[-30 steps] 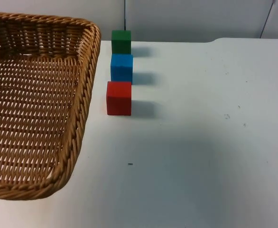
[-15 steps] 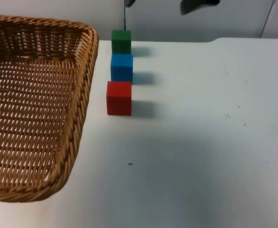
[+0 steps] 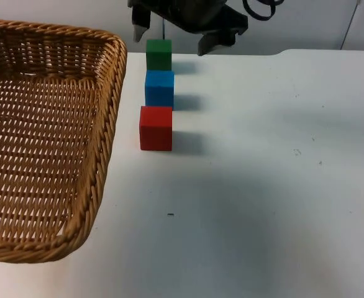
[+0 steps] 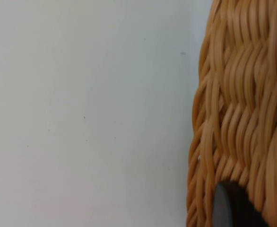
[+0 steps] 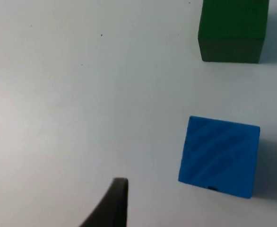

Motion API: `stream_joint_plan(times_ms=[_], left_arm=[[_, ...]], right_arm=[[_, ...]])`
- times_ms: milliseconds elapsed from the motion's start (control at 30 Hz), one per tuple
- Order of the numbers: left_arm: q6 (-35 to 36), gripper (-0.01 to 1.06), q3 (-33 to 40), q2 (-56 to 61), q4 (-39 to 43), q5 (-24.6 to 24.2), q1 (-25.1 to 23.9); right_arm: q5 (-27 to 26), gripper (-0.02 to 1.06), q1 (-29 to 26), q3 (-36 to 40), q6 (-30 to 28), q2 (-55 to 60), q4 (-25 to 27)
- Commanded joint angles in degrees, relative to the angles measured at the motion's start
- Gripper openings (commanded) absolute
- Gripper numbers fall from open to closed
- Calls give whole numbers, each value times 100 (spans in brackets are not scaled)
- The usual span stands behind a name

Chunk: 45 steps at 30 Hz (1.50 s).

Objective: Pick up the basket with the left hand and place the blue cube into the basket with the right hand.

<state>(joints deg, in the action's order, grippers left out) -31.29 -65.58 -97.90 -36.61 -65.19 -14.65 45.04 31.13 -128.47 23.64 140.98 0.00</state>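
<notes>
The woven wicker basket (image 3: 110, 124) takes up the left of the top view. My left gripper (image 4: 245, 210) is shut on its rim (image 4: 242, 104), with one black fingertip (image 4: 230, 205) against the outer weave. The blue cube (image 3: 159, 88) stands on the table just right of the basket, between a green cube (image 3: 159, 54) behind it and a red cube (image 3: 156, 128) in front. My right gripper (image 3: 172, 34) hangs open above the green cube, at the far table edge. In the right wrist view the blue cube (image 5: 219, 156) lies beyond the fingertip (image 5: 115, 203).
The white table (image 3: 263, 186) stretches bare to the right of the cubes and toward the front. The grey partition wall (image 3: 294, 25) closes the far side. The green cube (image 5: 232, 30) sits a small gap from the blue one.
My right gripper has come down into view from the top edge, over the green cube. The basket has shifted slightly to the left. The cubes have not moved.
</notes>
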Motion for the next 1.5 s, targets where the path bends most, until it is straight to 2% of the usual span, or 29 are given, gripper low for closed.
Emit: stream_joint_plan(times_ms=[0, 300, 633, 900, 1233, 1467], left_arm=[[27, 0, -35, 55, -120, -57, -12], [38, 0, -35, 55, -86, -43, -12], [38, 0, -35, 55, -38, 5, -12], [38, 0, -35, 55, -26, 5, -12], [38, 0, -35, 55, -26, 5, -12], [26, 0, -35, 55, -25, 5, -12]], right_arm=[[174, 98, 26, -231, 98, 134, 0], [301, 98, 26, -661, 248, 783, 0], [-124, 96, 26, -642, 679, 1074, -169], [-591, 95, 26, -642, 690, 1182, -142], [-735, 85, 26, -642, 690, 1182, -142], [-744, 85, 26, -642, 680, 1182, -142]])
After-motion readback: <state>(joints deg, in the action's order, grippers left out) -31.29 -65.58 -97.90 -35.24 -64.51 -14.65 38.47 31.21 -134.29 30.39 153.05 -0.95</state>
